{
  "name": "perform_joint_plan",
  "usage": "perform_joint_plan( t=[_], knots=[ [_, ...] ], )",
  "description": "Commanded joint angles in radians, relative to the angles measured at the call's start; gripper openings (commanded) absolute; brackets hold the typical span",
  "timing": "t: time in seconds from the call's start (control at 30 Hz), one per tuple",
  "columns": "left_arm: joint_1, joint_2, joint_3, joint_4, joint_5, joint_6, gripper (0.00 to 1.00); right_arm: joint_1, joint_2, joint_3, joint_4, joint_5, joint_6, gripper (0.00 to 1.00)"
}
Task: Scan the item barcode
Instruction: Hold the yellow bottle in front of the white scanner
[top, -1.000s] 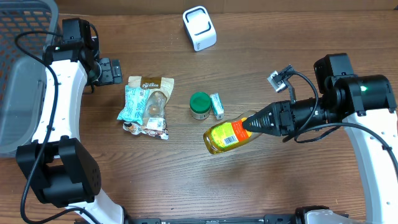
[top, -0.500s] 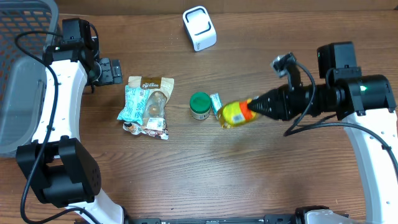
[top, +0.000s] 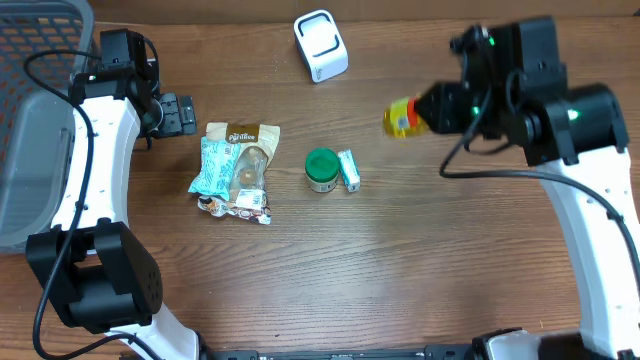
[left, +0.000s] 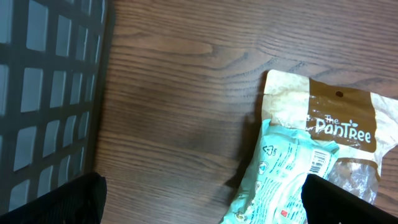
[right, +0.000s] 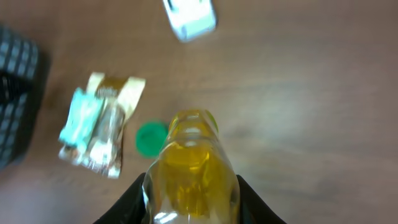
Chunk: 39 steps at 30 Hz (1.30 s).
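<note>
right gripper (top: 428, 106) clamps the yellow bottle (top: 399, 118), scanner (top: 320, 45) ahead of it. left gripper (top: 182, 113) is spread wide, empty, snack pouches (top: 235, 165) just beyond.

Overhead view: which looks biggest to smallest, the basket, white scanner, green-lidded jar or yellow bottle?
1. basket
2. white scanner
3. green-lidded jar and yellow bottle look alike; the bottle is held up nearer the camera, so unranked.

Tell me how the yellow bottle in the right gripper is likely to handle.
The yellow bottle looks full of liquid, so probably heavy for its size. Its smooth rounded sides may slip or twist in the right gripper.
</note>
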Motion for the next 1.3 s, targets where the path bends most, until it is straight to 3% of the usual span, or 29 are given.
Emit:
perform_joint_plan(
  t=[0.0, 0.3, 0.63, 1.27],
  knots=[
    [-0.003, -0.019, 0.018, 0.000, 0.005, 0.019, 1.00, 0.071, 0.071, 0.130, 0.019, 0.220, 0.019, 0.18],
    [-0.003, -0.019, 0.018, 0.000, 0.005, 0.019, 1.00, 0.237, 0.222, 0.144, 0.337, 0.523, -0.203, 0.18],
    [-0.003, -0.019, 0.018, 0.000, 0.005, 0.019, 1.00, 0.325, 0.453, 0.143, 0.608, 0.727, -0.642, 0.19],
    [-0.003, -0.019, 0.018, 0.000, 0.005, 0.019, 1.00, 0.328, 0.723, 0.143, 1.059, 0.855, -0.698, 0.19]
  ],
)
